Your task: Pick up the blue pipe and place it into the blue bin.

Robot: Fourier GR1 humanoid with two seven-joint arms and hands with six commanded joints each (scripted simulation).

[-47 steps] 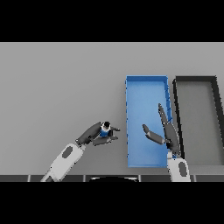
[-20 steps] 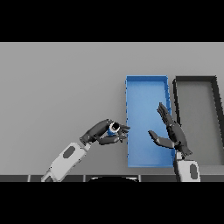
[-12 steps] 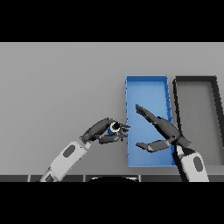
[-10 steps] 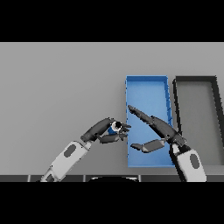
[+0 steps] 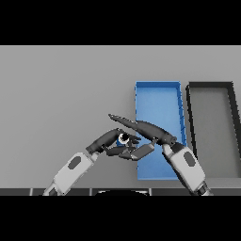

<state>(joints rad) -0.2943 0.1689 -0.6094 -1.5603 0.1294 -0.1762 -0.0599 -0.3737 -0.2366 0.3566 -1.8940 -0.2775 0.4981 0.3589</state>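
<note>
Your left hand [image 5: 107, 141] has its fingers curled round the blue pipe [image 5: 124, 139], pinching it at the fingertips just left of the blue bin [image 5: 157, 96]. Only a small part of the pipe shows: a pale, round open end with a little blue round it, facing up toward the head view. From that you can judge that its long axis runs roughly toward the camera rather than across the table, but the rest of its body is hidden in the fingers, so you cannot tell how far it tilts.

Your right hand [image 5: 150, 132] lies flat and spread, fingers straight and reaching leftward across the middle of the bin's left side, with the fingertips past the bin's left wall and just above the pipe. Its thumb sits below the pipe, so the two hands crowd the same spot; whether the right hand actually touches the pipe cannot be made out.

The relation that matters: the bin lies directly to the right of the held pipe, with its left wall just beside your left fingertips. The pipe is not yet over the bin floor. A short carry to the right would bring it there, and your left hand is the one holding it. The right hand stands in that path, so you probably need to clear it or hand over.

The dark bin [image 5: 212, 87] sits further right, apart from the action.
</note>
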